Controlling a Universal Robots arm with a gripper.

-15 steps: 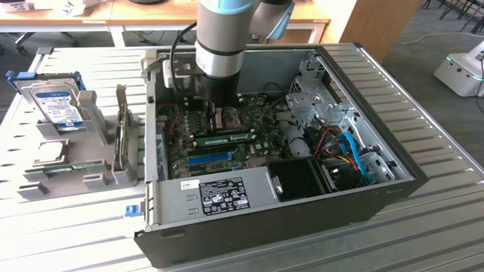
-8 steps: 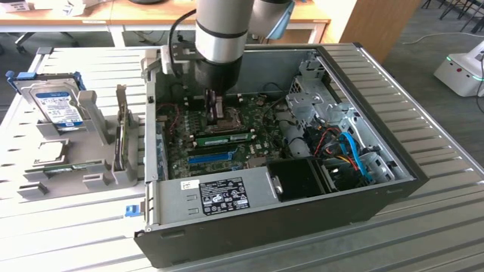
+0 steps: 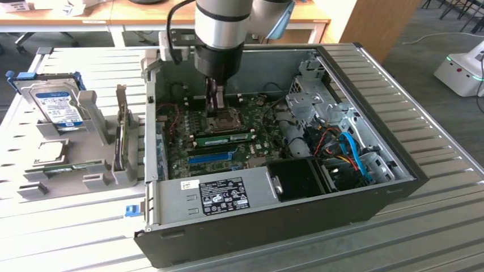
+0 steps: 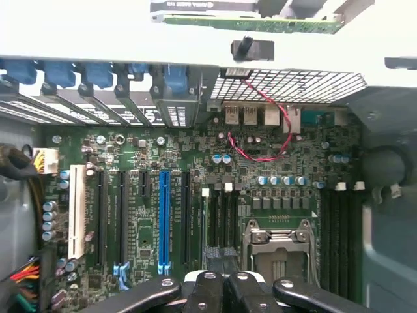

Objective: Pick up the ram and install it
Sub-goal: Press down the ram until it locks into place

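Claw (image 3: pixel 216 107): black metal fingers pressed together, holding nothing, poised over the motherboard (image 3: pixel 226 136) inside the open case (image 3: pixel 393 170).
Ram (image 3: pixel 223 137): thin green stick, standing in its slot just beside the claw.
Step, judged: seating; a firm downward press is called for.

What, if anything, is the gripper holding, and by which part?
Nothing. The gripper is shut with nothing between its fingers, inside the open computer case above the motherboard. A green ram stick stands on the board, apart from it.
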